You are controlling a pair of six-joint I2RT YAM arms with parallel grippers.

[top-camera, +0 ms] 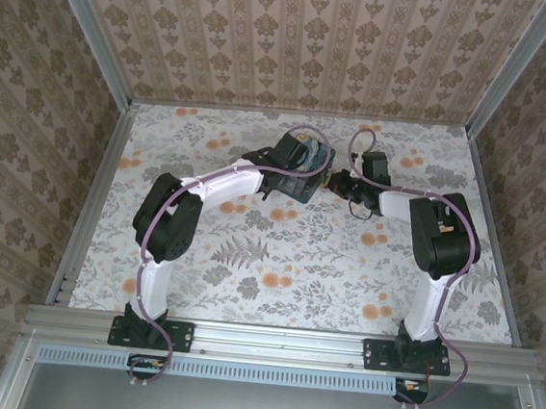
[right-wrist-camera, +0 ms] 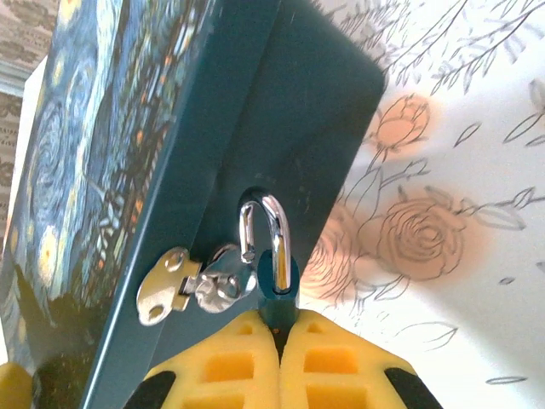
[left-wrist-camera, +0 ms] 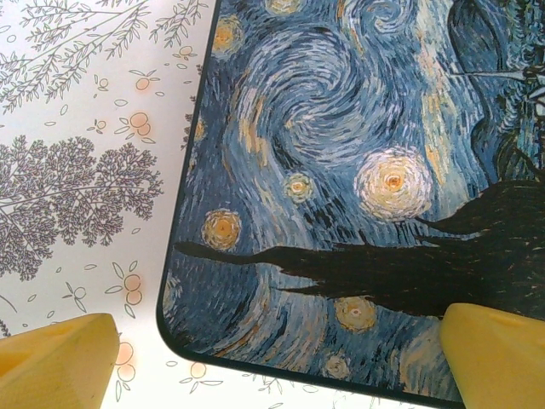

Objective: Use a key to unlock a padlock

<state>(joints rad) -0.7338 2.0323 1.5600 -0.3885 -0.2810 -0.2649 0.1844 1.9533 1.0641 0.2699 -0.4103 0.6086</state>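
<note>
Two arms reach over the flowery tabletop (top-camera: 277, 263) to one box (left-wrist-camera: 341, 170). The left end effector (left-wrist-camera: 277, 371) is let go. Its yellow fingertips (left-wrist-camera: 60, 362) are spread far apart and nothing is between them. Right under it is the top of the box, painted with blue swirls and yellow stars. One fingertip hangs past the box's round corner, over the tabletop. The other hangs over the painted top.

The right end effector (right-wrist-camera: 279, 328) is squeezed tight on the padlock (right-wrist-camera: 278, 277). The padlock's small blue-green body is pinched at the very tips of its fingers. Just ahead of the tips, the shiny silver shackle (right-wrist-camera: 272, 223) curves up against the box's dark side. A silver ring (right-wrist-camera: 223, 285) and a silver hasp (right-wrist-camera: 170, 290) sit just left of the padlock. I cannot tell if the shackle is locked.
</note>
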